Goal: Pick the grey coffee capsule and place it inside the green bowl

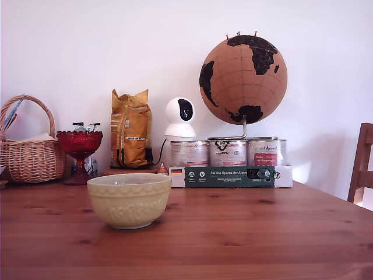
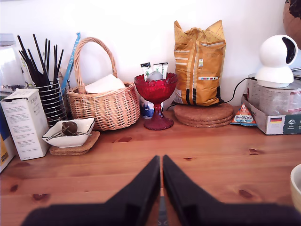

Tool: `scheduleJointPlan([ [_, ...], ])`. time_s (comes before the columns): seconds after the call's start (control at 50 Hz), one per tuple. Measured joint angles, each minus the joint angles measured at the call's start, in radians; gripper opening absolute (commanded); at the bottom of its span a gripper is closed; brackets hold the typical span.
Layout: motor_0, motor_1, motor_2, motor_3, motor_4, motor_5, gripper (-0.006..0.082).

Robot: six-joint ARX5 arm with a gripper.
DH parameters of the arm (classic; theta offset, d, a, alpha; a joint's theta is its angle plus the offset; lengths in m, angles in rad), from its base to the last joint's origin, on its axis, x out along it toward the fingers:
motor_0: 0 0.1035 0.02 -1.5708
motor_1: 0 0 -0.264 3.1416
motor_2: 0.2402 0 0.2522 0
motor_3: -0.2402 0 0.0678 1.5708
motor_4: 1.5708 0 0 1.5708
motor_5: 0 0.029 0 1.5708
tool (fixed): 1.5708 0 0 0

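We see a reddish-brown wooden table [image 1: 262,233] with dark knots, the green bowl [image 1: 129,199] standing on it near the front. Along the wall sit a wicker basket [image 1: 29,153], a red glass footed dish [image 1: 79,153] and a cardboard tray of tins [image 1: 230,175]. In the wrist view we also find a white carton [image 2: 26,122] and cork coasters [image 2: 203,114] under a yellow bag.

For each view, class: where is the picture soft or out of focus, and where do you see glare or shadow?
Exterior view: evenly lit; the globe casts a soft shadow on the wall, and the green bowl shows faint gloss. Wrist view: the gripper is blurred towards the lower edge, its fingertips nearly touching; the bowl's rim at the edge is soft; the basket and red dish are sharp.
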Motion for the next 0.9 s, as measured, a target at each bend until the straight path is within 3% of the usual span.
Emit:
scheduleJointPlan([
  [0.1,0.032,-0.001,-0.003,-0.013,0.051,-0.022,-0.0021],
  [0.46,0.042,-0.001,-0.007,0.029,0.077,-0.169,-0.0021],
  [0.62,0.042,0.006,0.026,0.01,0.089,-0.178,-0.0021],
  [0.9,0.042,0.338,0.145,0.097,0.089,-0.173,-0.0021],
])
